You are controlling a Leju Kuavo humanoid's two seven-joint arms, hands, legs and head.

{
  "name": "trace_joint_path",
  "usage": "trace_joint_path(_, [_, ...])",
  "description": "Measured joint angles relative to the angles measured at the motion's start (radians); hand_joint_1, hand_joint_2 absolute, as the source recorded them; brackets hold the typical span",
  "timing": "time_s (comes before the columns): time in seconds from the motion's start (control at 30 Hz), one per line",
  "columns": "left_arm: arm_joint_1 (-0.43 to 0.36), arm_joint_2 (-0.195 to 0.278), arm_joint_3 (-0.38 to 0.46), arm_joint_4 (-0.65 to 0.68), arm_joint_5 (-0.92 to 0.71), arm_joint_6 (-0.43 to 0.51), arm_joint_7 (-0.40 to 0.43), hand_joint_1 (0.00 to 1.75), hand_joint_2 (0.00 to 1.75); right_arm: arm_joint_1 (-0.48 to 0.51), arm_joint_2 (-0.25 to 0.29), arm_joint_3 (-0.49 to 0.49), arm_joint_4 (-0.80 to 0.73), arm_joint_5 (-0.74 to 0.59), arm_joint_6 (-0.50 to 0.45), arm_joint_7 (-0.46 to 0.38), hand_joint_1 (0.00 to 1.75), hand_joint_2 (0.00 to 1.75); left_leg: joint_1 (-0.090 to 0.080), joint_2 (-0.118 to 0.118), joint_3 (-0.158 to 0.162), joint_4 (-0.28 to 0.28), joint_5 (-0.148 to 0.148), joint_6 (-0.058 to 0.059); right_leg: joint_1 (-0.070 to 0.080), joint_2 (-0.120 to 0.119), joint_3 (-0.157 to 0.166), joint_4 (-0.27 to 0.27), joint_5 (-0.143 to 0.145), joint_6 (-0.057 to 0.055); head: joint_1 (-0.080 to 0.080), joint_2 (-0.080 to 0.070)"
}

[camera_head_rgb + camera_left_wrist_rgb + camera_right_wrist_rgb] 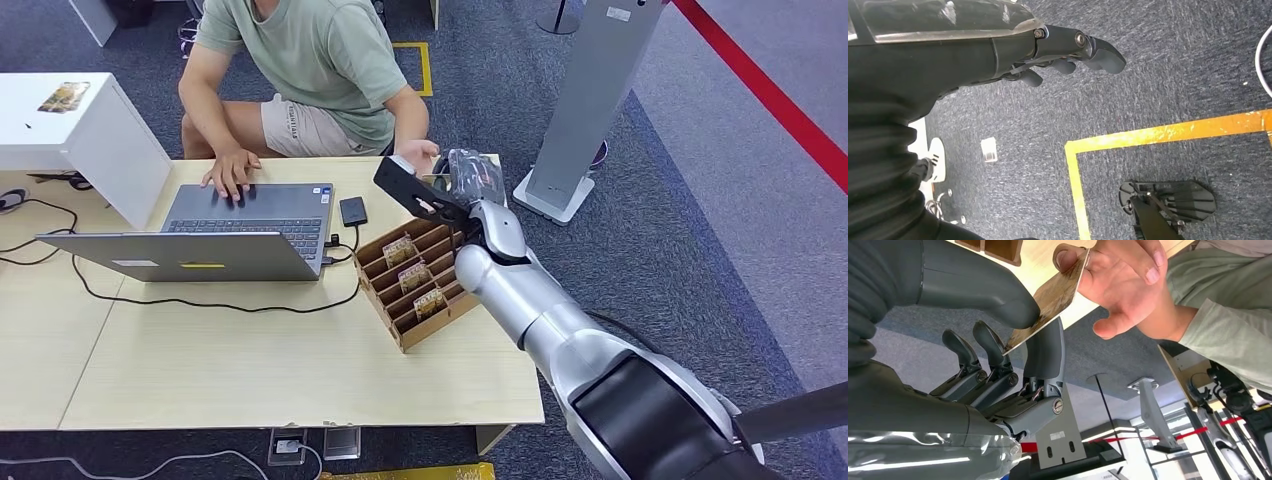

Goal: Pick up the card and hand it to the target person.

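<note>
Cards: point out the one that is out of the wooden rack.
The card pinched by the right robot hand, with the person's hand gripping its other end; the other cards stand in rack slots.

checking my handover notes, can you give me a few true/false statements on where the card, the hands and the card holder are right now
1. The right robot hand pinches the card between thumb and finger. True.
2. The person's hand is touching the card. True.
3. The left robot hand holds a second card. False: it holds nothing and hangs over the carpet.
4. The wooden card holder is empty. False: several cards sit in its slots.
5. The laptop is closed. False: it is open, with the person's other hand on its keyboard.
</note>
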State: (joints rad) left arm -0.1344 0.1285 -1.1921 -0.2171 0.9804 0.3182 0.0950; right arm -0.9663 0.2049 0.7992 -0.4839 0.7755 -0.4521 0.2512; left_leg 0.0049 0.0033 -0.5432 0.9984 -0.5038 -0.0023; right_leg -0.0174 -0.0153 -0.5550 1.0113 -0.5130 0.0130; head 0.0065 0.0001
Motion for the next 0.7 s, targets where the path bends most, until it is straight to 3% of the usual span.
trace_joint_path(0.07, [0.0,0.0,-0.003,0.0,0.0,-0.002,0.0,0.0,1.75,-0.002,0.004,0.002,0.011,0.001,0.0,0.0,1.5,1.75,0.0,0.0,0.0,0.0,0.0,0.0,0.0,0.0,0.0,0.0,0.0,0.0,0.0,0.0])
trace_joint_path(0.2, [0.0,0.0,-0.006,0.0,0.0,-0.008,-0.001,0.0,1.75,-0.005,0.01,0.004,0.026,0.004,0.001,0.0,0.0,1.75,0.0,0.0,0.0,0.0,0.0,0.0,0.0,0.0,0.0,0.0,0.0,0.0,0.0,0.0])
trace_joint_path(0.47, [-0.004,0.0,-0.014,0.0,-0.002,-0.016,-0.018,0.0,1.75,-0.009,0.012,0.006,0.044,0.003,-0.007,-0.007,0.0,1.75,0.0,0.0,0.0,0.0,0.0,0.0,0.0,0.0,0.0,0.0,0.0,0.0,0.0,0.0])
trace_joint_path(0.7, [0.0,0.0,-0.014,0.0,0.019,-0.011,-0.026,0.0,1.75,-0.007,0.007,0.003,0.036,-0.05,-0.071,-0.06,0.0,1.75,0.0,0.0,0.0,0.0,0.0,0.0,0.0,0.0,0.0,0.0,0.0,0.0,0.0,0.0])
